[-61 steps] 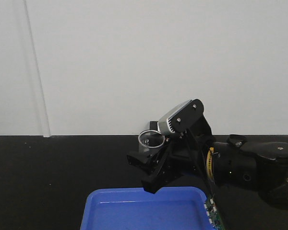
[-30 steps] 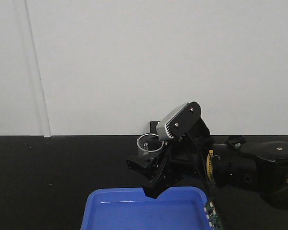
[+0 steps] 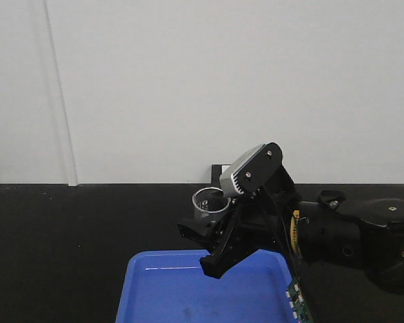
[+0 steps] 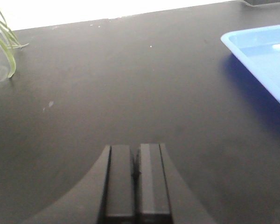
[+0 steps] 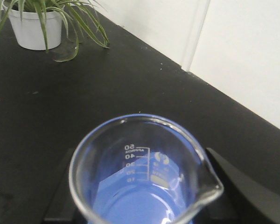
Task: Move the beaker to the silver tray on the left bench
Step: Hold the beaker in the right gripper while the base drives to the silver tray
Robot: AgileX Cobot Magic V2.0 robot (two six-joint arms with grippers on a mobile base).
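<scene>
Matte black bench worktop (image 3: 87,242) spans the lower frame. Bright blue plastic tray (image 3: 161,289) sits bottom centre. Black right gripper (image 3: 203,235), mid-frame, is clamped on small clear glass beaker (image 3: 211,202), which is graduated, upright, and above the tray's far edge. Left gripper (image 4: 136,179), bottom centre of the wrist view, has its fingers pressed together over the worktop.

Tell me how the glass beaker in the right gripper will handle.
Probably fragile: the beaker is thin clear glass. Likely light, since it looks empty. Its smooth walls might slip in the right gripper if jerked.
</scene>
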